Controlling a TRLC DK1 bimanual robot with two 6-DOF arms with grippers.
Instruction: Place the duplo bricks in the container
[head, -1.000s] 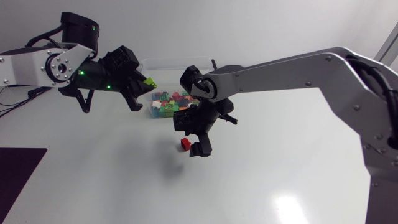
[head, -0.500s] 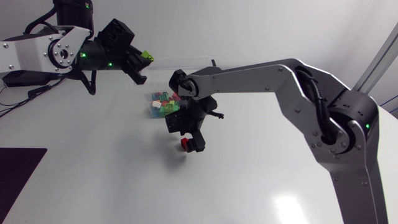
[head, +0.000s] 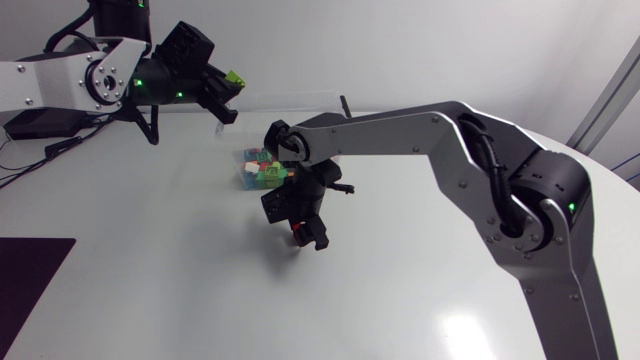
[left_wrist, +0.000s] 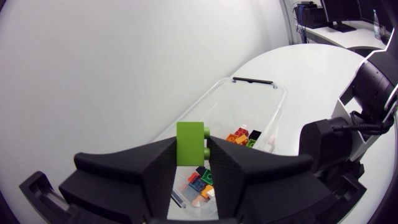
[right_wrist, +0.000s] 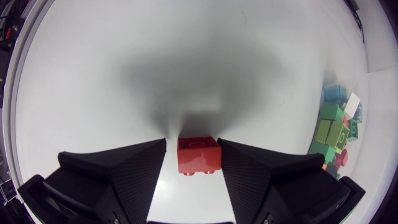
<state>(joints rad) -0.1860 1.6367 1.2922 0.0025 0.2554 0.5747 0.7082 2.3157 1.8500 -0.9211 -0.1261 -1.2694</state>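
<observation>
1. Low over the white table (head: 150, 280), the right gripper (right_wrist: 191, 144) is closing in either side of a small red plastic duplo brick (right_wrist: 198, 158) lying on the tabletop.
2. Beyond it, the clear plastic container (left_wrist: 211, 93) holds mixed coloured bricks (left_wrist: 239, 135).
3. Farthest, the left gripper (left_wrist: 191, 149) clamps a lime-green duplo brick (left_wrist: 188, 134) in the air above that container.

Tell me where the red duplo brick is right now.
The red duplo brick lies on the white table between the open fingers of the right end effector. In the head view it is near the middle, on the near side of the clear container.
</observation>
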